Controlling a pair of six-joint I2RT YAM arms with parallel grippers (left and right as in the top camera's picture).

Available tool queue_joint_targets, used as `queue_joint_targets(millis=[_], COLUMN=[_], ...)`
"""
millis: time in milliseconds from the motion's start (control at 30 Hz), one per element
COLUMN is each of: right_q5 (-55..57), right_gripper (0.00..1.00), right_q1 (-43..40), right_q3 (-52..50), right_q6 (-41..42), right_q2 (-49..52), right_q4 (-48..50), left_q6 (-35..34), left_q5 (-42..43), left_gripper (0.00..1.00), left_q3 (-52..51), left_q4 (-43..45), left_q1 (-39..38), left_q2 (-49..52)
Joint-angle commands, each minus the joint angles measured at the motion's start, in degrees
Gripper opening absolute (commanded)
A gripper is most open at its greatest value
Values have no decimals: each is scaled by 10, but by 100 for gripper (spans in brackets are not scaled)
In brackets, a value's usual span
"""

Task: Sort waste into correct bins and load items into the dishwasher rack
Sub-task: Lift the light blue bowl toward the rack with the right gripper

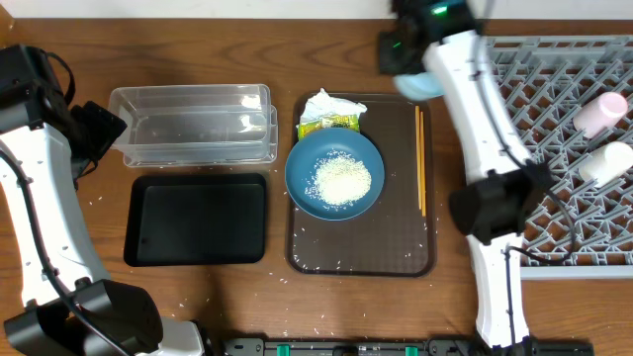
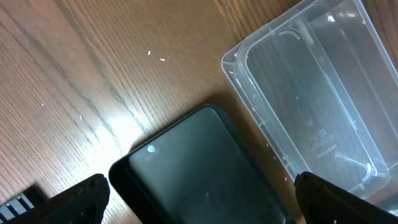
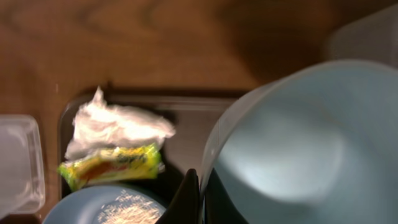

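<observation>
My right gripper [image 3: 201, 196] is shut on the rim of the small light-blue bowl [image 3: 305, 149], held in the air at the brown tray's far right corner [image 1: 420, 84]. The large dark-blue bowl [image 1: 334, 174] sits on the tray with the rice pile [image 1: 342, 181] in it. The white napkin [image 1: 330, 103] and yellow-green wrapper [image 1: 328, 123] lie behind it; both show in the right wrist view, napkin [image 3: 115, 127] and wrapper [image 3: 112, 165]. Chopsticks [image 1: 420, 158] lie along the tray's right side. The pink cup [image 1: 600, 113] and white cup [image 1: 605, 162] lie in the grey rack [image 1: 554, 148]. My left gripper [image 2: 199, 199] is open above the black tray [image 2: 199, 180], beside the clear tub [image 2: 311, 99].
The brown serving tray [image 1: 396, 237] is at the centre. The clear tub [image 1: 193, 124] and the black tray [image 1: 196, 220] lie left of it. Loose rice grains dot the wooden table [image 1: 297, 287] around the trays.
</observation>
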Motion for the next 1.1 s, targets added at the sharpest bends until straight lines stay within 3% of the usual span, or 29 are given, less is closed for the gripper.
queue_joint_targets(millis=[0,133,333,533,833,1067], right_q5=[-36,-179,-426,-465,-656,-660], right_gripper=[1,1,1,1,1,1], right_q1=[-72,-178,-323,-428,-549,-601], right_q3=[56,93,68,5,-73,-150], right_q6=[-45,-98,-172,-185,-170,-151], right_q2=[-8,-8,-8,-8,-8,-8], right_q4=[-26,-47,-43,7,195,287], left_q6=[-5,-5,-5,-5,-5,-5], left_q5=[-3,-3,-3,-3,-3,-3], left_gripper=[98,98,98,98,98,98], left_q3=[9,9,9,9,9,9], left_q4=[-3,-3,-3,-2,-3,-3], left_q1=[2,2,2,2,2,2], left_q2=[-8,-8,-8,-8,-8,-8])
